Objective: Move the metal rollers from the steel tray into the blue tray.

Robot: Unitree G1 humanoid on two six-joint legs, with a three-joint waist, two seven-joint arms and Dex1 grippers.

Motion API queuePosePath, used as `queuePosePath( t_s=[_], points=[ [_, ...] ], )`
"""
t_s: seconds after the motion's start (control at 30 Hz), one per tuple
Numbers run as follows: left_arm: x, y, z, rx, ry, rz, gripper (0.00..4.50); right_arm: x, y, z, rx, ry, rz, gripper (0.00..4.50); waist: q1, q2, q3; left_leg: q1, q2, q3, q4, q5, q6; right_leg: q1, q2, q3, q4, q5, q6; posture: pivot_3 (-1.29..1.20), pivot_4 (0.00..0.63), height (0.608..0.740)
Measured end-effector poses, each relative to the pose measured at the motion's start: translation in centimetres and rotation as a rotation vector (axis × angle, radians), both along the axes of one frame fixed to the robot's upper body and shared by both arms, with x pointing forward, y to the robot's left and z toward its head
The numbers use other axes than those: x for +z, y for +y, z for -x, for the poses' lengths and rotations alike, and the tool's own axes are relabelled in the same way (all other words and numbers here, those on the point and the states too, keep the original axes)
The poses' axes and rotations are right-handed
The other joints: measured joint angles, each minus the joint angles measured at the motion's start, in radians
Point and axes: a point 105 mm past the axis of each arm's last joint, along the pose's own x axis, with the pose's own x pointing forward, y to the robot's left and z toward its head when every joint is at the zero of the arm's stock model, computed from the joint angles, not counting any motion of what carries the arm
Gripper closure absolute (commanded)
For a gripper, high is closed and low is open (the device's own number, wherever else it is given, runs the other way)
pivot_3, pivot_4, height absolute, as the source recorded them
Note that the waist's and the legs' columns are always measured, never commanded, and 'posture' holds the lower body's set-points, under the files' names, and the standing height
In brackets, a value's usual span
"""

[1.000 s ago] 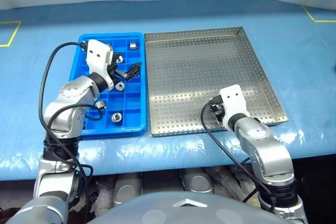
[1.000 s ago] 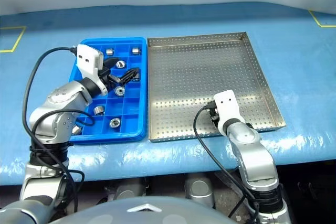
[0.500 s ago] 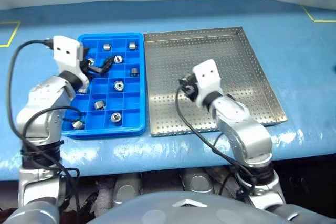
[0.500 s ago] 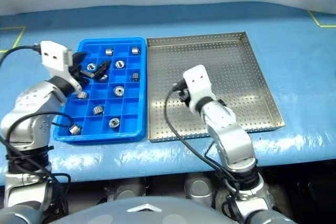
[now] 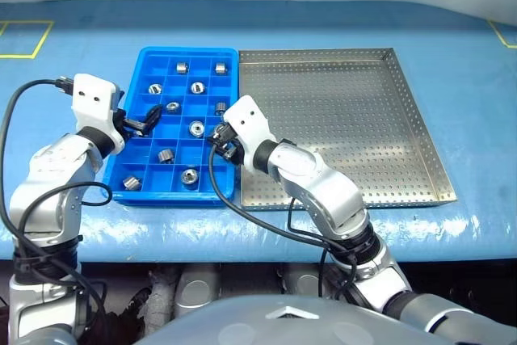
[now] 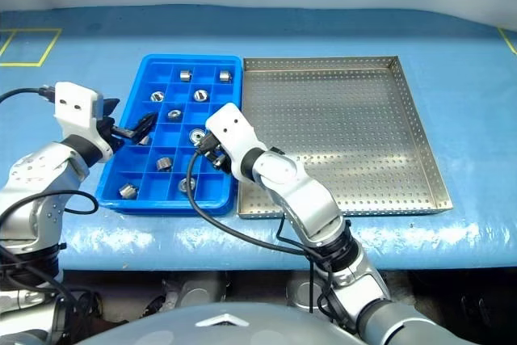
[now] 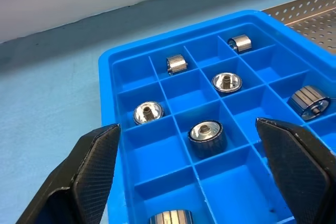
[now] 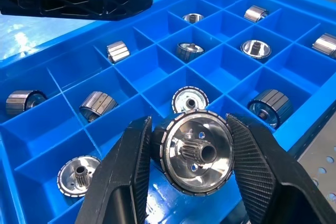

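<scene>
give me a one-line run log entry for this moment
right gripper: shut on metal roller, over blue tray | left gripper: open, empty, over blue tray | steel tray: no rollers seen

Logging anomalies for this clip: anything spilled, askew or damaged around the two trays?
Nothing stands out. The metal rollers sit in separate compartments of the blue tray, some upright, some on their sides. The steel tray lies square beside it. The right claw holds one roller over the blue tray.
</scene>
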Motion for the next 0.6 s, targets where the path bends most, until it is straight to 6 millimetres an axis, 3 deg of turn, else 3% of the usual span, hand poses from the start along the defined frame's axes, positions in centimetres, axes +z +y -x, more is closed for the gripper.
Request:
queuePosePath(
  t_s=[0.1, 0.27, 0.43, 0.53, 0.6],
  points=[
    [0.0, -0.4, -0.1, -0.007, 0.003, 0.016, 0.0, -1.2, 0.2, 0.2, 0.013, 0.042, 0.011, 2.63, 0.0, 0.0, 0.0, 0.0, 0.0, 0.0, 0.0, 0.0, 0.0, 0.0, 0.0, 0.0, 0.0, 0.0, 0.0, 0.05, 0.15, 0.74],
    [0.1, -1.5, -0.4, -0.044, 0.002, 0.033, 0.0, -1.7, 0.4, 0.4, 0.021, 0.049, 0.007, 0.98, 0.0, 0.0, 0.0, 0.0, 0.0, 0.0, 0.0, 0.0, 0.0, 0.0, 0.0, 0.0, 0.0, 0.0, 0.0, 0.03, 0.15, 0.74],
    [-0.1, -4.4, -0.8, -0.142, -0.003, 0.083, 0.0, 0.8, -0.8, -0.6, -0.059, -0.096, -0.041, 0.98, -0.001, 0.0, 0.0, 0.0, 0.0, 0.0, 0.0, 0.0, 0.0, 0.0, 0.0, 0.0, 0.0, 0.0, 0.0, 0.0, 0.15, 0.74],
    [-0.2, -6.3, -0.7, -0.223, -0.016, 0.09, 0.0, 2.4, -4.4, -1.8, -0.183, -0.195, -0.042, 0.98, -0.001, 0.0, 0.0, 0.0, -0.001, 0.0, 0.0, 0.0, 0.0, 0.001, -0.001, 0.0, -0.001, 0.0, 0.0, -0.02, 0.15, 0.74],
    [0.1, -7.0, -0.6, -0.269, -0.037, 0.09, 0.0, 2.0, -8.9, -2.8, -0.323, -0.219, 0.012, 0.98, 0.001, 0.0, 0.0, 0.0, -0.002, 0.0, 0.0, 0.0, 0.0, 0.001, -0.001, 0.0, -0.001, 0.0, 0.0, -0.04, 0.15, 0.74]
  ],
)
